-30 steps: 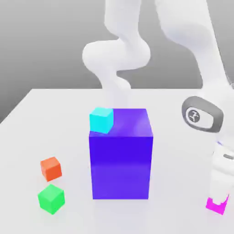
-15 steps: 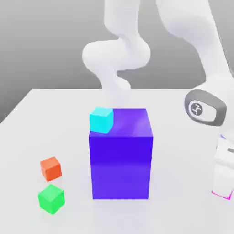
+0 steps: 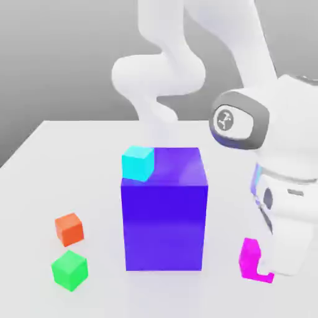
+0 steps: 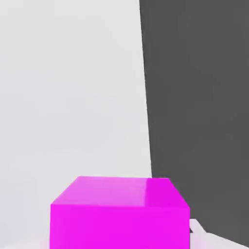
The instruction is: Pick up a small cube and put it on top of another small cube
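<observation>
Now the jaws are clamped tight on the magenta cube [image 3: 251, 257], just right of the blue-violet block [image 3: 164, 211] in the exterior view. Swing carelessly and it could clip that block or slip out.

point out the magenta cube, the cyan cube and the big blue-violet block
magenta cube [image 3: 249, 256]: exterior view, its visible side face.
cyan cube [image 3: 138, 163]: exterior view, its front face.
big blue-violet block [image 3: 164, 227]: exterior view, middle of its front face.

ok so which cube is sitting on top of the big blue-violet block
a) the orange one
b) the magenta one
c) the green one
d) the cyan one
d: the cyan cube rests on a top corner of the big blue-violet block, while the green cube and orange cube lie on the table and the magenta cube is at the gripper.
</observation>
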`<state>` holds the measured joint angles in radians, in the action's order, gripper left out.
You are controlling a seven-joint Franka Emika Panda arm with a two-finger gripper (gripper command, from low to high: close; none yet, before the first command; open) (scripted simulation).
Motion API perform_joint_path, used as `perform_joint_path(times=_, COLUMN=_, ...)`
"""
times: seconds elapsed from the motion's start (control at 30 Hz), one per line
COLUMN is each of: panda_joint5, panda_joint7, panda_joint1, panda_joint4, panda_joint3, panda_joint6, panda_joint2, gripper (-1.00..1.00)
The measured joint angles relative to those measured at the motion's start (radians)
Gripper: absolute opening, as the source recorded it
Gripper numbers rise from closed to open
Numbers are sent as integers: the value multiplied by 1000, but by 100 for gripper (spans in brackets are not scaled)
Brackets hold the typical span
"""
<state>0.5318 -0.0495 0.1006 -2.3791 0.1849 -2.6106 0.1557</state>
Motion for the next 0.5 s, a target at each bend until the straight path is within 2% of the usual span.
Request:
perform_joint_path(times=0.27, panda_joint5=35, panda_joint7=-369, panda_joint1=-109, panda_joint4=-8, panda_joint3=-40, panda_joint6=21, panda_joint2=-95, gripper=-100)
perform_joint_path(times=0.5, panda_joint5=21, panda_joint7=-722, panda_joint1=-192, panda_joint4=-19, panda_joint3=-81, panda_joint6=23, panda_joint2=-167, gripper=-100)
